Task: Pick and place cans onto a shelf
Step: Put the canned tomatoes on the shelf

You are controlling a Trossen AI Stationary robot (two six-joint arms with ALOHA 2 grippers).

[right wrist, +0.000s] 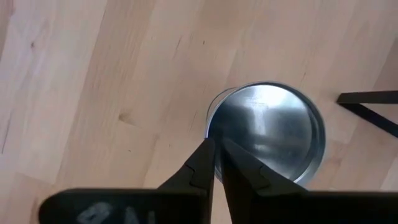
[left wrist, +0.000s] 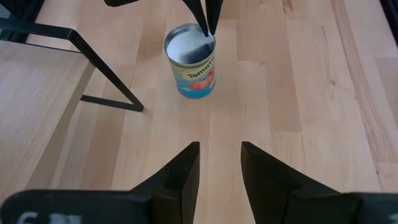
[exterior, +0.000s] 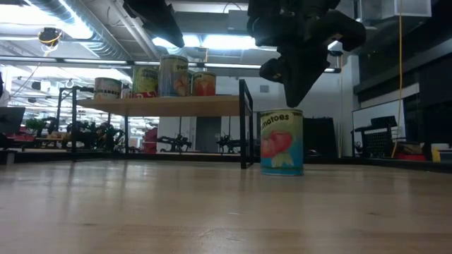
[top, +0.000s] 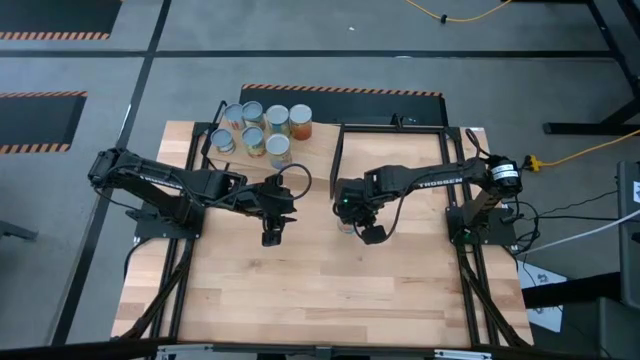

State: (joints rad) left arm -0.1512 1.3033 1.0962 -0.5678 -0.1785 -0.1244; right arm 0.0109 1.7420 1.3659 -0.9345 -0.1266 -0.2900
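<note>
A tomato can (exterior: 282,141) with a blue, red and yellow label stands upright on the wooden table, just right of the shelf's black upright (exterior: 246,123). My right gripper (right wrist: 216,152) comes down on its silvery top (right wrist: 267,130) and is shut on its rim. Several other cans (top: 262,128) stand on the shelf (exterior: 176,106) at the table's far left. My left gripper (left wrist: 219,165) hovers open above bare table to the left of the tomato can (left wrist: 191,60), holding nothing. My right gripper pinches the can's top rim (right wrist: 209,124) between its two fingertips, one tip just inside the rim and one outside. The fingers (exterior: 295,88) come from above, pointing steeply down. The can stands upright with its base on the table.
A black metal frame (top: 395,127) lies on the table's far right part, and one of its bars (right wrist: 373,102) runs close by the can. The near half of the table (top: 320,300) is bare wood. Cables and the arms' bases sit at the left and right edges.
</note>
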